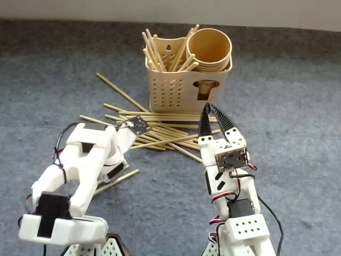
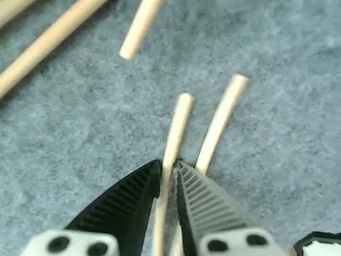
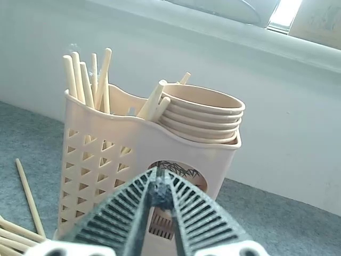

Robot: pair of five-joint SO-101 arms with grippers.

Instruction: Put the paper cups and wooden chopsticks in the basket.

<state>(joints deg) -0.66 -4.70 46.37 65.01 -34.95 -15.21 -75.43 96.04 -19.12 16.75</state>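
Left pincer clenched on a wooden chopstick; right pincer closed in front of the basket

In the left wrist view the ribbed fingers pinch one stick low over the grey bench, and a second stick runs just beside it under one finger; whether that one is gripped too I cannot tell. The right pincer hangs with its tips pressed together and nothing between them, near the basket's perforated front wall. The stacked paper cups stand nested in one side of the basket, with upright chopsticks leaning in the other side. The loose chopsticks lie criss-crossed on the bench between the basket and the two arms
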